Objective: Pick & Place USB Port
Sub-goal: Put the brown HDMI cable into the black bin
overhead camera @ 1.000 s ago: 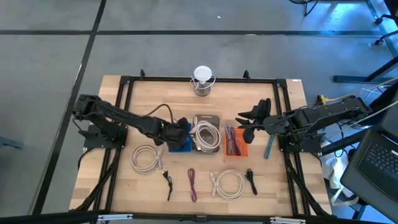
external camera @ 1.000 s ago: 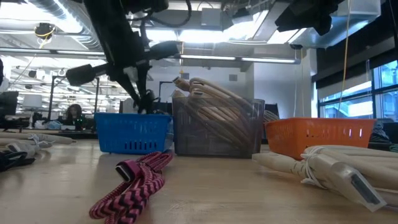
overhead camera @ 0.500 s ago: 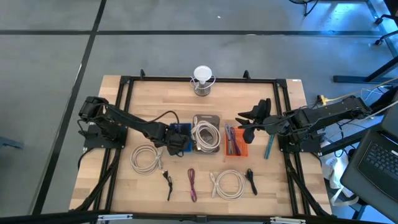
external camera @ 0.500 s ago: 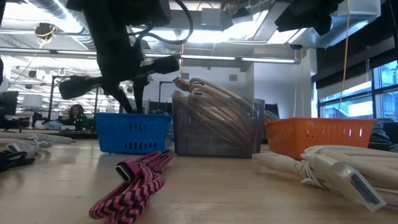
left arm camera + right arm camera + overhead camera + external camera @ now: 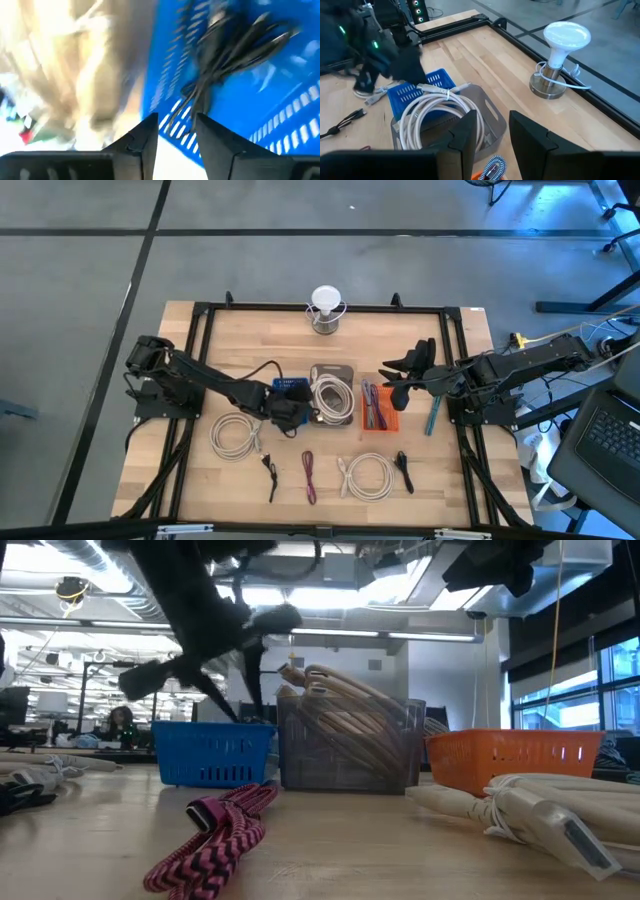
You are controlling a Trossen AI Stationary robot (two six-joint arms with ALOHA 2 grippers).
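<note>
Black fingers of the left gripper [image 5: 175, 120] are spread apart with nothing between them. They hang just over the blue plastic basket [image 5: 291, 386]. One thin black USB cable [image 5: 225, 50] lies bunched up inside that basket, free of the fingers.

The right gripper [image 5: 392, 381] waits above the far end of the orange plastic basket [image 5: 515, 755]. Its fingers are spread too, and they hold nothing.

Three baskets stand in a row in the middle of the tabletop [image 5: 420, 330]: the blue one, then the see-through grey basket [image 5: 350, 750], then the orange one. A thick white cable fills the grey basket. Thin coloured cables lie in the orange one.

Five more cables lie loose on the near part of the tabletop. Two are coiled white cables, one on the left [image 5: 236, 434] and one on the right [image 5: 366, 476]. Two are small black cables [image 5: 270, 472]. One is a pink and black braided cable [image 5: 308, 476].

One white light bulb on a round metal stand [image 5: 325, 308] sits at the far edge.

The tabletop is pale wood with a black metal frame [image 5: 200, 310] around it. The floor around it is grey with dark lines. Across the room there are ceiling lights, desks and big windows.
</note>
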